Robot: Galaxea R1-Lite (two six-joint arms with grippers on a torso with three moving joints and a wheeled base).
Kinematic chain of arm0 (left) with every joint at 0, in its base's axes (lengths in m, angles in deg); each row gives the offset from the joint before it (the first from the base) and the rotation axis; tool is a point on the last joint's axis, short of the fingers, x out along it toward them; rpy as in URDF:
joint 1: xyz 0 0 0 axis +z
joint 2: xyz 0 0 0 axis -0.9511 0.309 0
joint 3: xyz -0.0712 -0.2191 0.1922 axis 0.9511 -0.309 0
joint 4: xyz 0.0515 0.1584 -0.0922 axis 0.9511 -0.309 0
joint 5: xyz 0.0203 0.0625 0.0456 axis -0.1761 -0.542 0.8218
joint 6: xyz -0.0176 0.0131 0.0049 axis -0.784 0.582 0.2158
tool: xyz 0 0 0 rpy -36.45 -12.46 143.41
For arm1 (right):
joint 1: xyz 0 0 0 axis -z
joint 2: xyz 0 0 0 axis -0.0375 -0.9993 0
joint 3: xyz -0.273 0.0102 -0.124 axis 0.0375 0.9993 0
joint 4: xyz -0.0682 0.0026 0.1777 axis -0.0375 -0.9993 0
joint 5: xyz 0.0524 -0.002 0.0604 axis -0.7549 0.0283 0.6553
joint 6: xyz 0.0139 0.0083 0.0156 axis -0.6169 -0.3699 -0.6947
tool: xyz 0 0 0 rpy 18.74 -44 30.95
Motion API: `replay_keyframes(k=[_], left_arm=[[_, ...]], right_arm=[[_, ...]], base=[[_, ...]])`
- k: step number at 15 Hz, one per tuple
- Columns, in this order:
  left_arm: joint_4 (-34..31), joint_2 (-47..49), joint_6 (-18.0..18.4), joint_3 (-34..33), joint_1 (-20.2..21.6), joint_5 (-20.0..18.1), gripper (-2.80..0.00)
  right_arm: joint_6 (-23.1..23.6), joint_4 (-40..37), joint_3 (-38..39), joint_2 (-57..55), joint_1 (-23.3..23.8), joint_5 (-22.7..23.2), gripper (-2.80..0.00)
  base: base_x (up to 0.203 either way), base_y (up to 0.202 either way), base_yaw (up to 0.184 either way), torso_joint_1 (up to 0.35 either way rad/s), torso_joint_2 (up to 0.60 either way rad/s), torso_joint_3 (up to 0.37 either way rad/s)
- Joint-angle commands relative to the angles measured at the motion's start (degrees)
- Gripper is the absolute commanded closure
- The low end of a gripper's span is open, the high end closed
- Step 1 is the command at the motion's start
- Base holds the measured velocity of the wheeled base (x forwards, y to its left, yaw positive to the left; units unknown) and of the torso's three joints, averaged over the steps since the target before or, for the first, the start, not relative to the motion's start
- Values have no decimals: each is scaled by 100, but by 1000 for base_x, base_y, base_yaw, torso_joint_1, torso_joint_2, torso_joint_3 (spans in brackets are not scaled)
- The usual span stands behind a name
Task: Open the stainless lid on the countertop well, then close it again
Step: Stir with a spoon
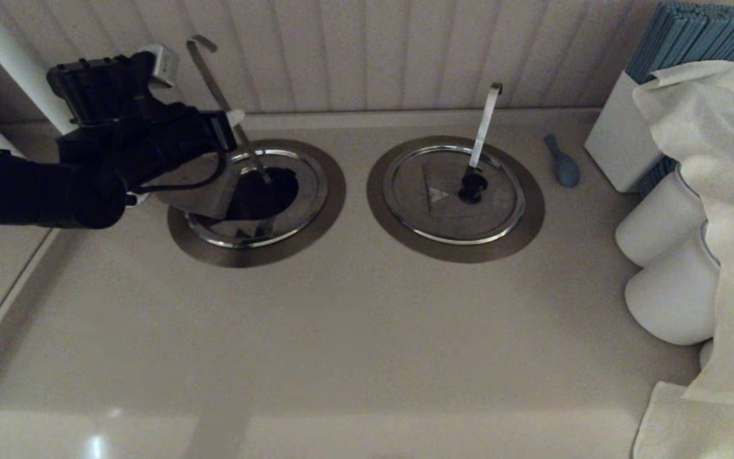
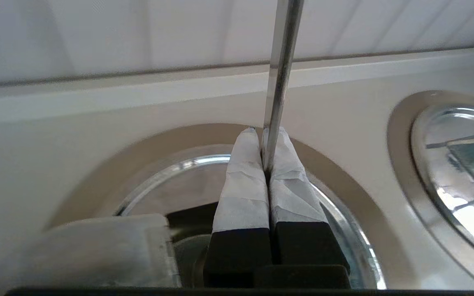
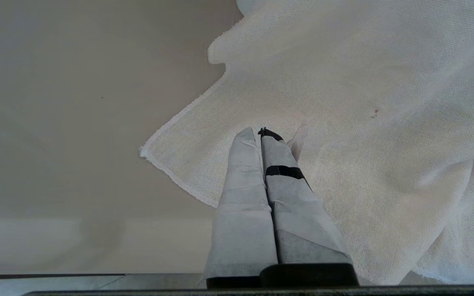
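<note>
Jaws of left gripper (image 2: 261, 135) pinching rod (image 2: 280, 74).

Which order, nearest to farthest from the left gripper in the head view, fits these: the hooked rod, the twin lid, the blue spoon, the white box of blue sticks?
1. Hooked rod: beside the left gripper, over the open well.
2. Twin lid: shut, centre-right.
3. Blue spoon: right of that lid.
4. White box: far right, by the wall.
</note>
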Motion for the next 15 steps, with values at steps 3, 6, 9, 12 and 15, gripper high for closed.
replay_keyframes(k=[3, 6, 9, 12, 15], left_arm=[[-67, -36, -59, -58, -22, -106, 0], [-378, -185, -112, -119, -14, -470, 0], [-431, -247, -287, -111, -14, -516, 0], [-575, -321, -349, -138, -14, -715, 0], [-765, -370, -463, -137, 30, -1032, 0]], right_arm=[[2, 8, 1, 2, 0, 4, 0], [2, 9, 1, 2, -9, 4, 0], [2, 0, 1, -2, -3, 4, 0], [2, 0, 1, 2, 0, 1, 0], [2, 0, 1, 2, 0, 4, 0]], base=[[0, 0, 0, 0, 0, 0], [0, 0, 0, 0, 0, 0], [0, 0, 0, 0, 0, 0], [0, 0, 0, 0, 0, 0], [0, 0, 0, 0, 0, 0]])
